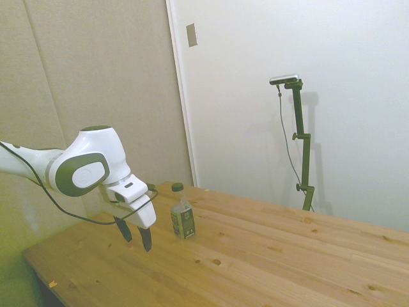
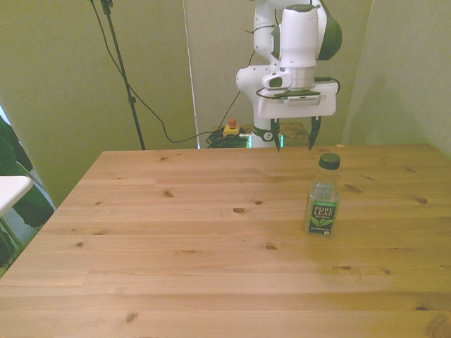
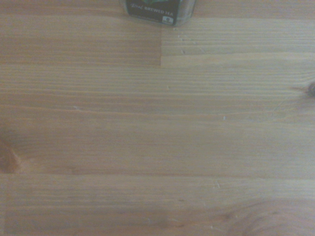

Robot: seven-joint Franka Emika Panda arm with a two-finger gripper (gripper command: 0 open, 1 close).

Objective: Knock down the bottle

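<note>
The bottle (image 2: 324,196) stands upright on the wooden table (image 2: 211,246), toward the front view's right. It is small and clear, with a dark green cap and a dark green label with white marks. In the side view the bottle (image 1: 182,212) stands just to the right of my gripper (image 1: 135,234). My gripper (image 2: 294,136) hangs open with nothing between its fingers, a little above the table near its far edge, behind the bottle and apart from it. The wrist view catches only the bottle's lower part at the picture's edge.
The wooden table (image 1: 255,256) spreads wide around the bottle. A white object (image 2: 10,190) juts in at the front view's left edge. Cables and a yellow box with a red button (image 2: 231,129) lie by my base behind the table.
</note>
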